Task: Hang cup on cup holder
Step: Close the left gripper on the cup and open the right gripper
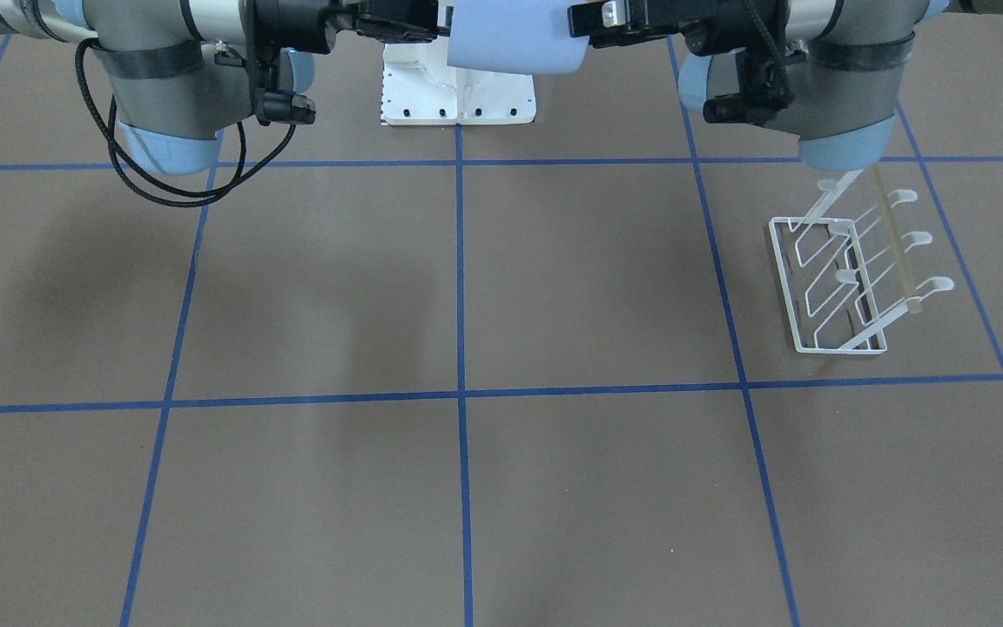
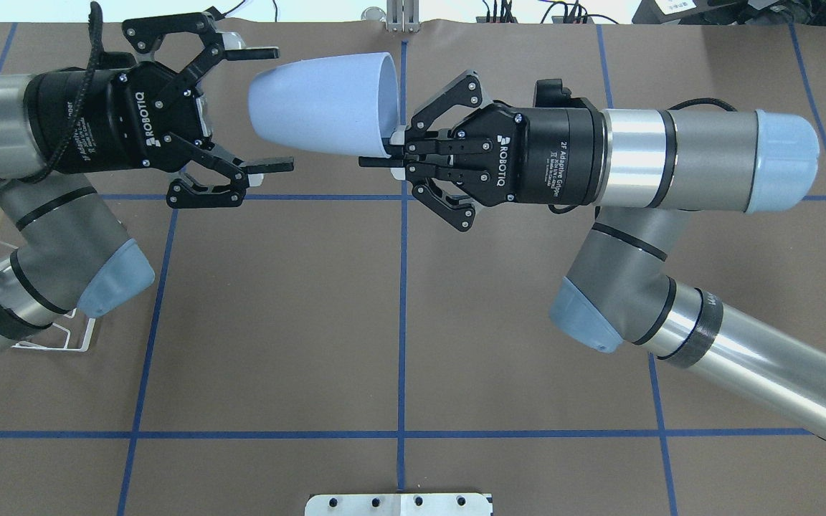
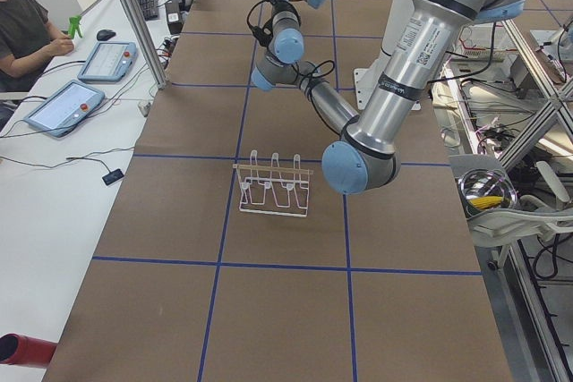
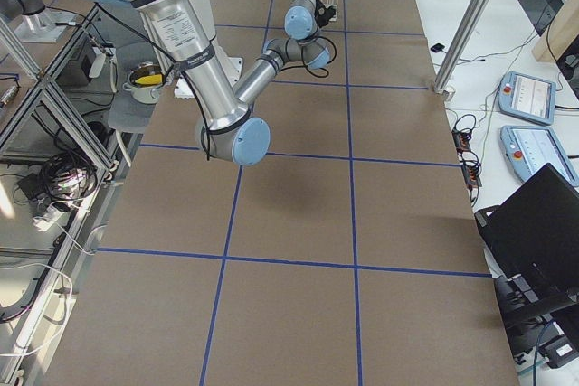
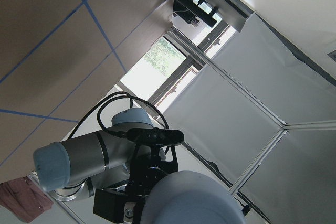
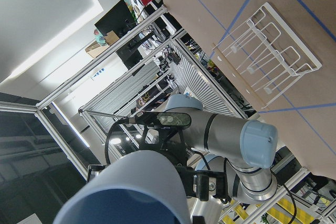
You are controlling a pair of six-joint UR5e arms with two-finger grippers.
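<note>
Overhead view, left to right.
- Cup holder (image 1: 850, 279): stands on table (image 2: 277, 322) at robot's left, partly hidden beneath left arm, well apart from cup.
- Left gripper (image 2: 282, 109): jaws spread wide, grasping nothing. Cup's closed end lies between its fingers, no contact visible.
- Cup (image 2: 320, 100): held clear of table, lying horizontal, mouth toward right arm.
- Right gripper (image 2: 388, 150): jaws closed, pinching cup wall at rim.

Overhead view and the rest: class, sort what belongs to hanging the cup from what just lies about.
Job in hand: cup, held by right gripper; open left gripper; cup holder.
Lying about: white pedestal; teach pendants; metal bowl.
</note>
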